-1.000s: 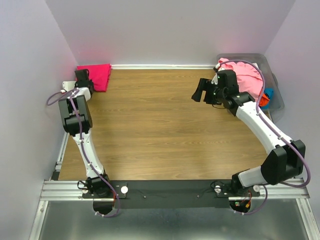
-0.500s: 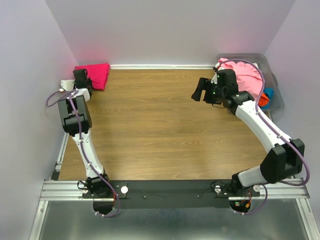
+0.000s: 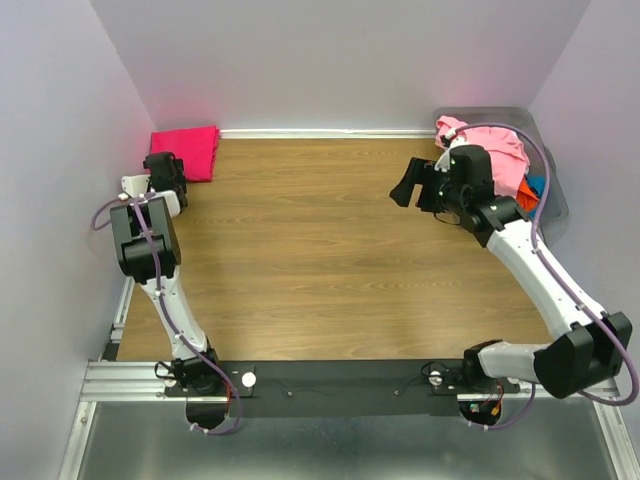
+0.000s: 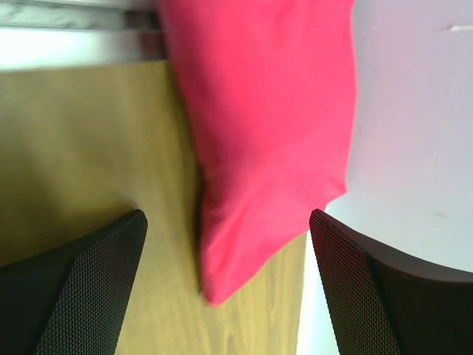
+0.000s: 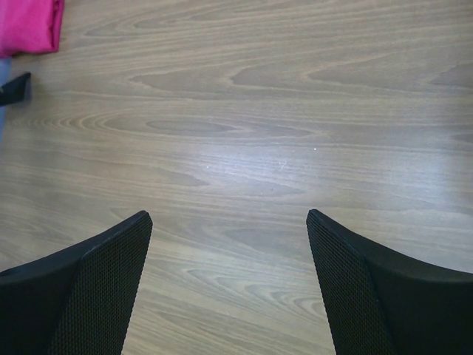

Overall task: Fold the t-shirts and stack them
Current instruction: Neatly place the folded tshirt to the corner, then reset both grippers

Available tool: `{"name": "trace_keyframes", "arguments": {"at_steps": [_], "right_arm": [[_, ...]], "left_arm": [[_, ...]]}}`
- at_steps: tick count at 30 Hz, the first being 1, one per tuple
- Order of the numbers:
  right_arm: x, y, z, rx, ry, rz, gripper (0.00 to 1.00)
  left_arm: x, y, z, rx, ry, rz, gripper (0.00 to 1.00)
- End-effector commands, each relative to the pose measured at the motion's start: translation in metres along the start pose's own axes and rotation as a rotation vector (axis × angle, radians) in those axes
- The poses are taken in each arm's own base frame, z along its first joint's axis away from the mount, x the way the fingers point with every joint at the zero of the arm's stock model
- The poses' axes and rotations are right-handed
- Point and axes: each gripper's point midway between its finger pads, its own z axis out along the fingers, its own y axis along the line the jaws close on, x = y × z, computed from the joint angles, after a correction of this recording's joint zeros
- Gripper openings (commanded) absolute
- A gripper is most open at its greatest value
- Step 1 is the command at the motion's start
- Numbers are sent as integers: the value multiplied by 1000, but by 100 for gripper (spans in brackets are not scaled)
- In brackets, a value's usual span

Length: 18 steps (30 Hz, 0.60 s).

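The left gripper (image 4: pixel 225 214) stands with its jaws spread wide and holds nothing. Its fingers (image 4: pixel 74 296) are black, with a fine mesh texture on the inner pads. The near corner of the folded crimson t-shirt (image 4: pixel 259 133) shows in the gap between them and touches neither pad. The shirt is smooth, matte cloth folded to a thick, soft-edged rectangle. In the overhead view it lies flat in the upper left corner of the wooden tabletop (image 3: pixel 320 250), against the walls (image 3: pixel 330 60).

The right gripper (image 5: pixel 229 218) is likewise wide open and empty. Its two meshed black fingers frame bare wood, with the crimson shirt far off at the upper left of its wrist view. Overhead, it hangs right of centre, near a clear-grey plastic bin (image 3: pixel 522 114) in the upper right corner. A crumpled light pink t-shirt (image 3: pixel 500 150) heaps over the bin's rim, with orange cloth (image 3: pixel 528 201) and blue cloth (image 3: pixel 538 184) bunched beside it.

The tabletop is a warm brown laminate with long grain lines and a dull sheen. Plain pale lavender walls close it on three sides, and a white baseboard (image 3: pixel 320 132) runs along the back. Ribbed aluminium rails (image 3: pixel 120 378) cross the bottom of the frame. Purple cables (image 3: pixel 175 320) trail along the glossy white arms.
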Motion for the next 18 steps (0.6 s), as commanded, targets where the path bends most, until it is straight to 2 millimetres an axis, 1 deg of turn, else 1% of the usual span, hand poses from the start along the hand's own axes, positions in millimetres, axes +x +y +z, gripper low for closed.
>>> {"name": "trace_keyframes", "arguments": {"at_steps": [1, 2, 3, 4, 5, 6, 7, 8, 9, 10, 11, 12, 13, 14, 15, 16, 18], "right_arm": [[0, -7, -25, 45, -43, -2, 93], [0, -9, -30, 56, -53, -1, 100], [1, -11, -36, 62, -56, -1, 100], [2, -17, -41, 92, -69, 0, 100], [-1, -22, -47, 121, -92, 0, 100], [-4, -23, -59, 128, -117, -4, 100], [-6, -29, -65, 158, -136, -5, 100], [-7, -31, -72, 173, -152, -5, 100], [-7, -34, -84, 188, -163, -9, 100], [-13, -40, -92, 227, -188, -10, 100], [-14, -42, -99, 244, -199, -7, 100], [-11, -47, -106, 271, -189, -11, 100], [-13, -49, -115, 287, -203, -17, 100], [-20, -55, -125, 326, -232, -17, 100], [-18, -59, -135, 348, -233, -25, 100], [-22, -63, -144, 378, -260, -27, 100], [-26, -67, -158, 394, -298, -36, 100]], "left_arm": [[-18, 3, -28, -27, -15, 3, 98], [-17, 4, -34, -32, -3, 16, 98], [-15, 6, -39, -35, 12, 38, 98], [-10, 18, -45, -59, 33, 88, 98], [-9, 9, -58, -36, 50, 111, 98], [-4, 12, -66, -38, 65, 139, 98], [-2, 13, -82, -22, 81, 202, 98], [0, 12, -90, -8, 93, 240, 98], [3, 11, -98, 8, 105, 292, 98], [11, 5, -118, 49, 123, 381, 98], [18, -2, -130, 77, 135, 389, 98], [22, -6, -142, 116, 142, 493, 98], [28, -8, -155, 133, 154, 546, 98], [40, -25, -183, 202, 164, 607, 98], [45, -31, -198, 241, 162, 690, 98], [55, -44, -233, 311, 165, 746, 98], [57, -54, -270, 380, 132, 829, 98]]}}
